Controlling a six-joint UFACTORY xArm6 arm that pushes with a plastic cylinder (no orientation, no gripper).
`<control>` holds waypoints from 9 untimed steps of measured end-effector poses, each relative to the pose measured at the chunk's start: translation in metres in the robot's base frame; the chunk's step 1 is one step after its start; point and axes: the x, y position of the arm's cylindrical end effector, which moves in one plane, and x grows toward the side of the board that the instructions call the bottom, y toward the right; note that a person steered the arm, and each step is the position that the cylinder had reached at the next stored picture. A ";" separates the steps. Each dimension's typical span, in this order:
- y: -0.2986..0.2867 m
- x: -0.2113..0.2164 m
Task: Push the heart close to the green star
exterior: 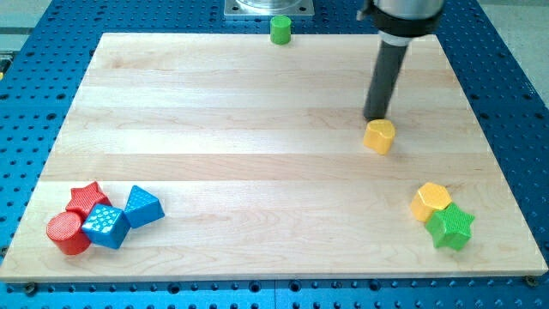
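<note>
Jaws: none on this arm; it ends in a straight dark rod, so nothing opens, closes or is held.
My tip (376, 118): down on the counter in the view's upper right, just above the yellow heart and apparently touching its upper edge.
Yellow heart (379, 136): lies in the view's right half, a little above mid-height, alone, well apart from the pair of blocks at the lower right.
Green star (451, 227): near the view's lower right corner of the counter, touching the yellow hexagon.
Yellow hexagon (430, 201): just up and to the left of the green star, between it and the heart, though much nearer the star.
Green cylinder (280, 30): upright at the view's top edge of the counter, near the middle.
Lower left cluster: red star (87, 197), red cylinder (67, 233), and two blue blocks, the left blue block (105, 226) and the right blue block (143, 206), packed close together; their exact shapes are hard to tell.
Counter (257, 129): pale wooden board on a blue perforated base.
</note>
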 end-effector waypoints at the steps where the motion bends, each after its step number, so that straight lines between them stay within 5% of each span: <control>1: 0.007 0.057; 3: -0.018 0.042; 5: -0.017 0.124; 7: -0.064 0.127; 8: -0.036 0.169; 9: -0.024 0.155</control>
